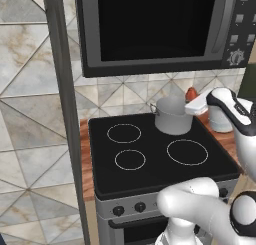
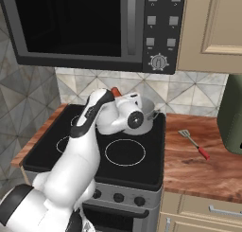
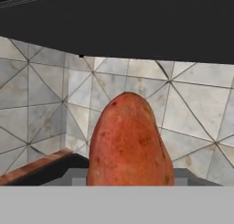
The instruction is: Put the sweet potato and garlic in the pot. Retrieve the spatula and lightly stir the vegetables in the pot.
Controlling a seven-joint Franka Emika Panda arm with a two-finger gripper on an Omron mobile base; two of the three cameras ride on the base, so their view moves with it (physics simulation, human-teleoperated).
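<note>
- The sweet potato [image 3: 129,143] stands on end in the hand view, long axis running straight away from the pincer, rounded tip toward the tiled wall [image 3: 41,104].
- Its skin is reddish-orange with small darker flecks.
- The pincer [image 1: 191,100] holds it, closed on its lower end, raised just in front of the pot's [image 1: 172,116] rim.
- The pot sits on the stove's [image 1: 150,154] back right burner.
- A red-handled spatula [image 2: 194,144] lies on the worktop [image 2: 198,165], right of the stove.

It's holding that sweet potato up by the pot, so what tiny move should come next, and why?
Probably ease the hand over the pot's opening, then lower a little. The sweet potato stands upright in its grip, held near the rim at the pot's front rather than clearly above the middle, so letting go now might miss.
</note>
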